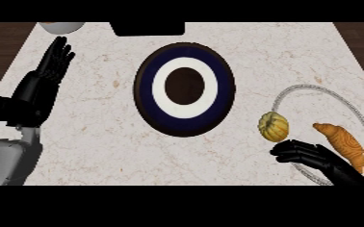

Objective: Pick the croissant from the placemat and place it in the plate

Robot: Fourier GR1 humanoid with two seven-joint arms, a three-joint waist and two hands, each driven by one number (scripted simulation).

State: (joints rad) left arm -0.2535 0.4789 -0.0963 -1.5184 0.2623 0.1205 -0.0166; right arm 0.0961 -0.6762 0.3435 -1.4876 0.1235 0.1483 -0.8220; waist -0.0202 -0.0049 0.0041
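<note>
Croissant (pixel 341 142) on round placemat (pixel 313 87) at right, well apart from plate (pixel 145 85); right hand (pixel 313 156) just beside it, fingers relaxed, holding nothing; left hand (pixel 46 69) resting open at left; probably light, flaky, crushable, so grasp across thick middle, not tapered ends.

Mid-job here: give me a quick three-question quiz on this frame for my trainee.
1. True or false: the croissant already lies in the plate.
2. What lies between the plate and the croissant? A) a ribbed yellow round item B) a fork C) a cup
3. Fill in: the open hand resting fingers-up at the counter's edge is the robot's ____ hand.
Key: 1 false; 2 A; 3 left hand.
</note>
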